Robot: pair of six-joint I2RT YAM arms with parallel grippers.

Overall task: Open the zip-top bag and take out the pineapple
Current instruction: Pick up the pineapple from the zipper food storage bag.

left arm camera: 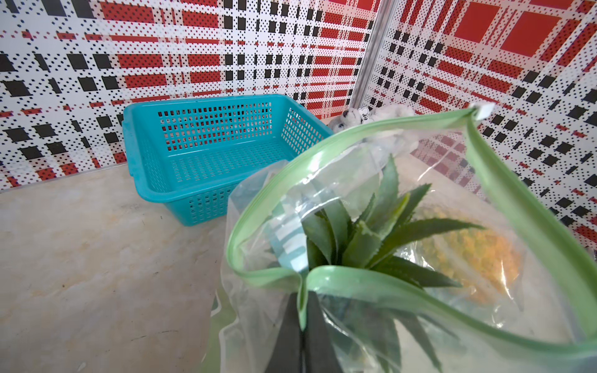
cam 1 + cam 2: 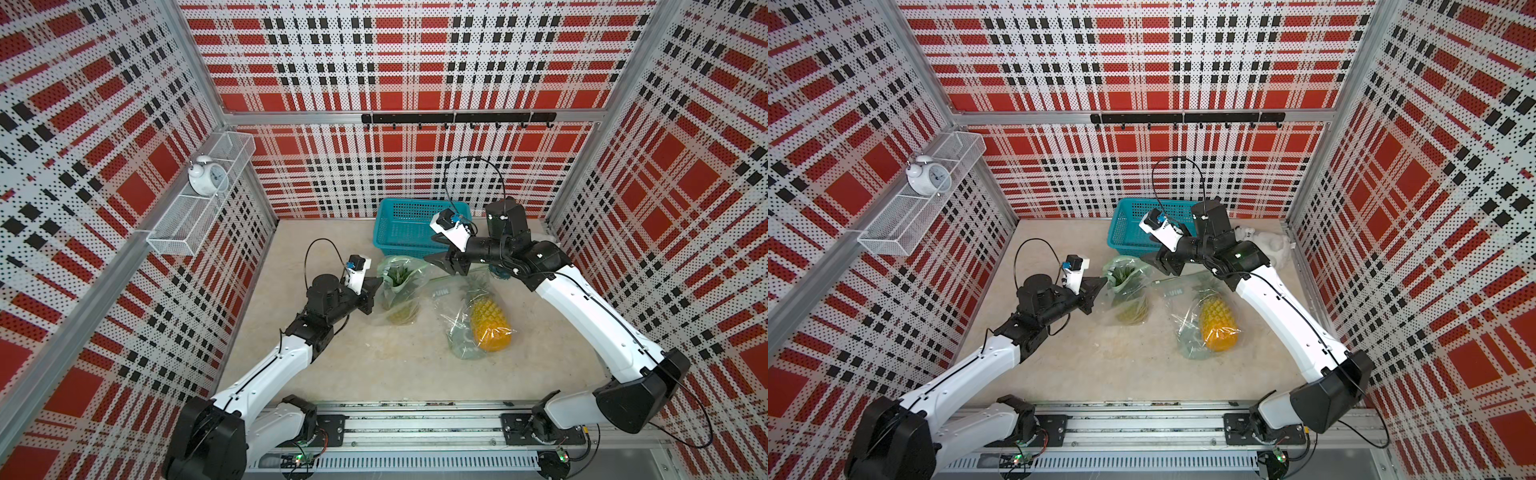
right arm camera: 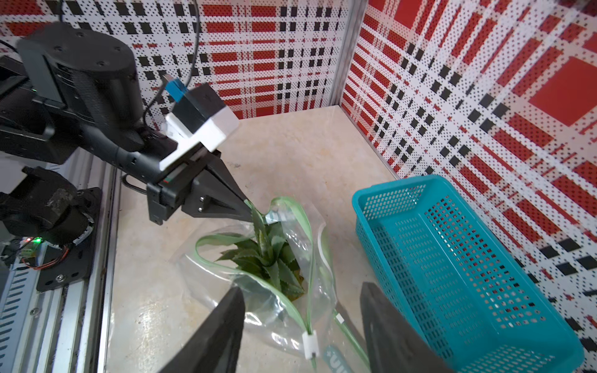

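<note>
place: robot lab cell | evidence: plaid perforated walls (image 2: 415, 62), aluminium frame (image 2: 291, 118), mounting rail (image 2: 415, 432)

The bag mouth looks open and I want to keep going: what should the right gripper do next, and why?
Probably lower the open right gripper into the bag mouth and close on the pineapple leaves. The left gripper pinches the green rim, the mouth gapes, and the leaves stand exposed just ahead of the right jaws.
</note>
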